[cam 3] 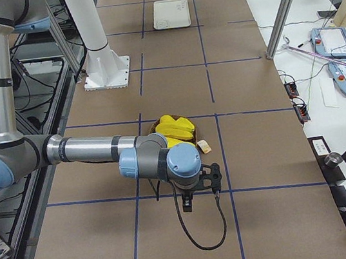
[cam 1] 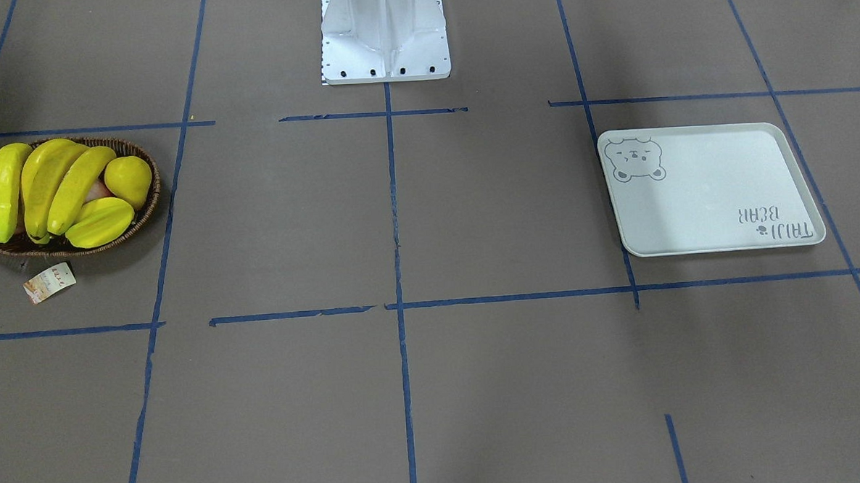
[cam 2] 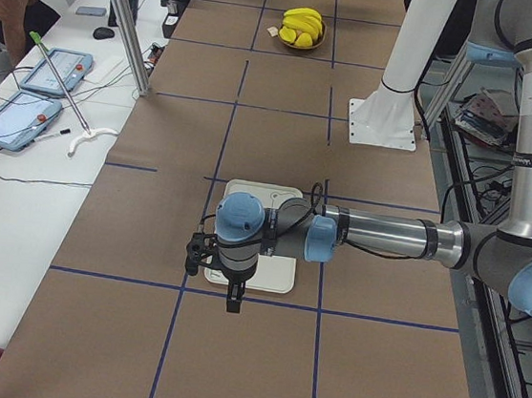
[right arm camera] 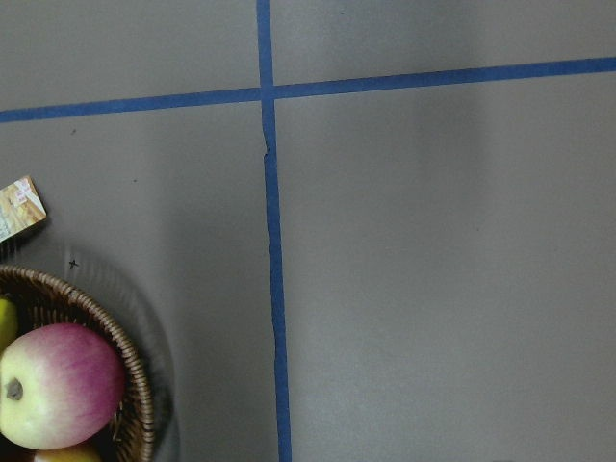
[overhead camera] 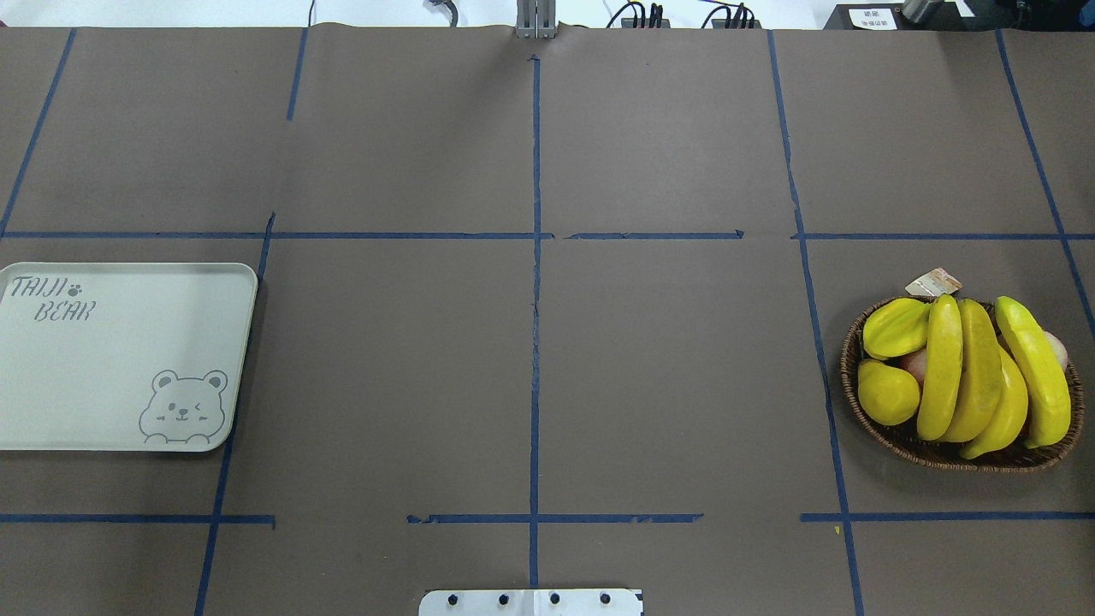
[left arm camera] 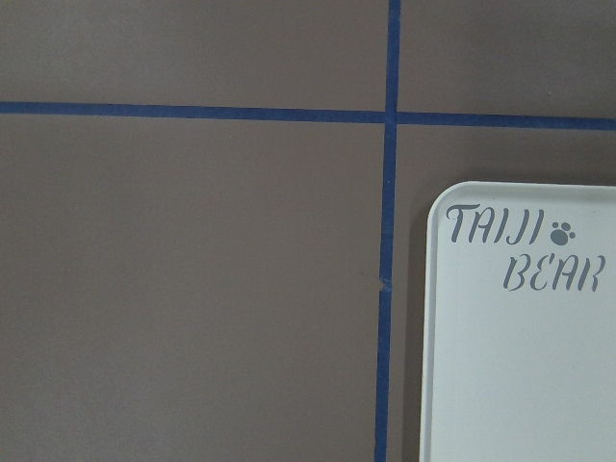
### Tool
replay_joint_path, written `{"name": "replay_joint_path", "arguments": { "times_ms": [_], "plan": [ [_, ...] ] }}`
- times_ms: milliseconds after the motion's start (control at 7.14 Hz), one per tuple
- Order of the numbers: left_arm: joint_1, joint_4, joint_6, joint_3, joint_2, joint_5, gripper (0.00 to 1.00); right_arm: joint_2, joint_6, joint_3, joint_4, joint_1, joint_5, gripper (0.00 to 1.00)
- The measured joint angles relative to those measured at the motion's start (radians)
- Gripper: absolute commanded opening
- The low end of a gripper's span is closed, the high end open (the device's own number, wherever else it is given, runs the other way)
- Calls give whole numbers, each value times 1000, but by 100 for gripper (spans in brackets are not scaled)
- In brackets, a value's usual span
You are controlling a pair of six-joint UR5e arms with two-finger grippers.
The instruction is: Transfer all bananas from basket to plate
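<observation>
Several yellow bananas (overhead camera: 941, 368) lie side by side in the brown wicker basket (overhead camera: 941, 458) at the table's right; they also show in the front view (cam 1: 50, 185). The off-white bear plate (overhead camera: 111, 359) lies bare at the left. My left gripper (cam 2: 233, 301) shows only in the exterior left view and hangs over the plate's near edge (cam 2: 281, 278); I cannot tell if it is open. My right gripper (cam 3: 187, 204) shows only in the exterior right view, hanging beside the basket's bananas (cam 3: 174, 128); I cannot tell its state.
The basket also holds a ridged starfruit (overhead camera: 894, 329), a yellow pear (overhead camera: 888, 393) and a pink-green apple (right arm camera: 58, 385). A small paper tag (overhead camera: 934, 281) lies on the table beside the basket. Blue tape lines cross the brown table. The white robot base (cam 1: 384, 33) stands at the middle of the table's edge.
</observation>
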Motion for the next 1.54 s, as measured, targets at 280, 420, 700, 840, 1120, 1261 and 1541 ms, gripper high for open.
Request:
{"name": "replay_joint_path", "arguments": {
  "times_ms": [280, 420, 700, 840, 1120, 1261, 1541],
  "plan": [
    [0, 0, 0, -1, 0, -1, 100, -5, -25, 0, 0, 0, -2, 100],
    [0, 0, 0, -1, 0, 0, 100, -7, -26, 0, 0, 0, -3, 100],
    [0, 0, -1, -1, 0, 0, 100, -7, -25, 0, 1, 0, -4, 100],
    [0, 0, -1, -1, 0, 0, 100, -6, -24, 0, 1, 0, -4, 100],
    [0, 0, -2, -1, -1, 0, 100, -4, -23, 3, 1, 0, -2, 100],
    [0, 0, -2, -1, -1, 0, 100, -2, -22, 9, 2, 0, 1, 100],
    [0, 0, -3, -2, -1, 0, 100, 3, -21, 21, -1, 0, 5, 100]
  ]
}}
